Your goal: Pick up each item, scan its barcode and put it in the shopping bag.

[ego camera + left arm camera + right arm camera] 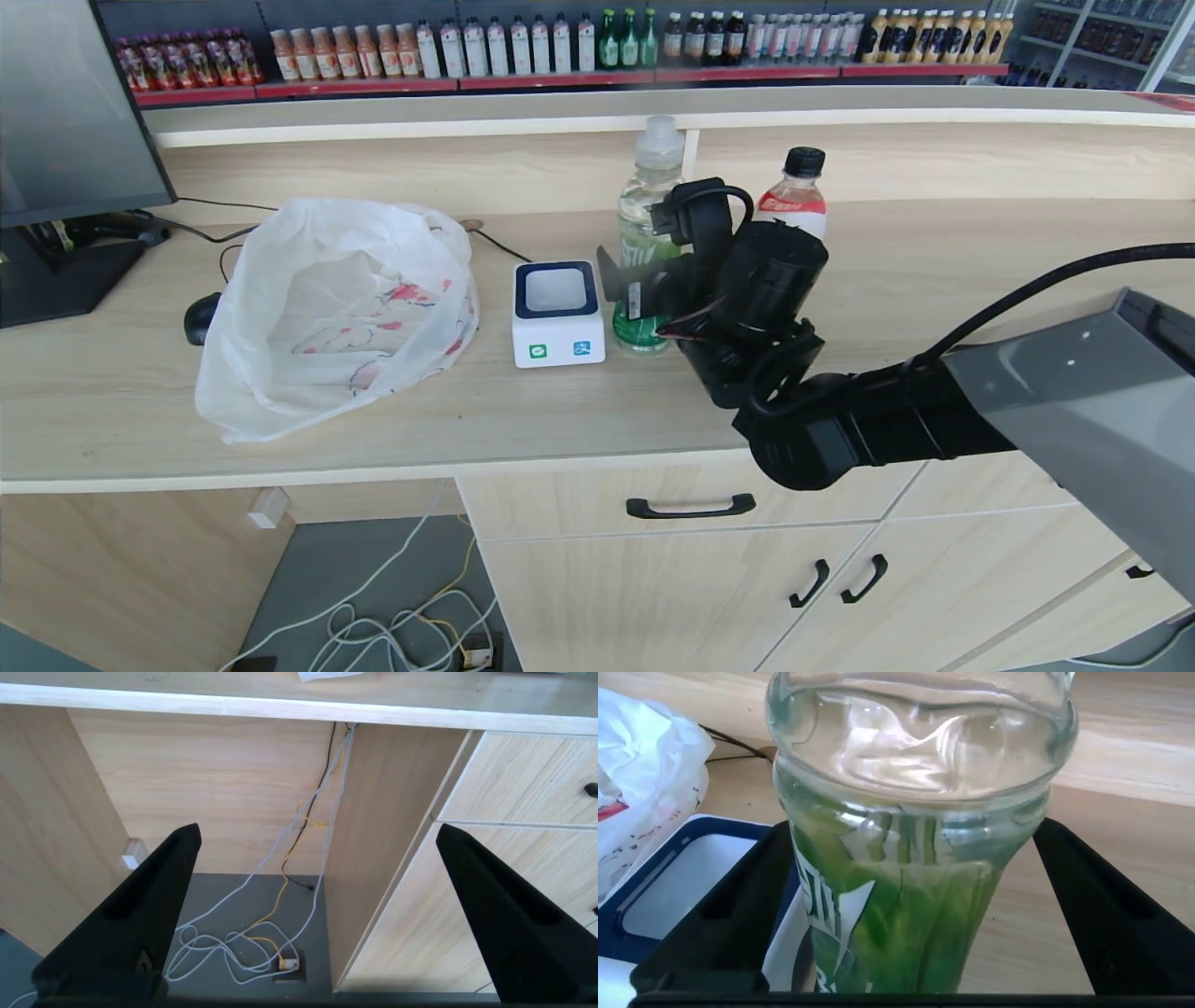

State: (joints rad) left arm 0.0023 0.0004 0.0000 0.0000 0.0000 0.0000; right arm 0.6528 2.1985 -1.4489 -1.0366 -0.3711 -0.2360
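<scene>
Nearest to us, the left gripper [318, 833] hangs low in front of the cabinet, below the edge of the counter [560, 411]. Its two fingers are spread wide and hold nothing. Between them we see the open space under the counter, where loose cables [252, 943] lie on the floor. To the right of this space are the drawers with black handles [691, 509].

On the counter, the white shopping bag [336, 308] lies at the left with its mouth open toward us. A dark mouse [201, 317] sits just beside it, on its left. To the right of the bag stands the small white scanner [557, 313], its window facing up.

Just to the right of the scanner stands the clear bottle with the green label [644, 201], upright on the counter. The right gripper [910, 849] is around its lower part, one finger on each side. The fingers are parted, and on one side we see a small gap between finger and bottle, so it is not clamped.

A little further right and back stands a second bottle with a red label and black cap [795, 201], partly behind the arm.

At the far left is a monitor [75, 103]. Behind the counter, a shelf [560, 42] carries a long row of drinks.
</scene>
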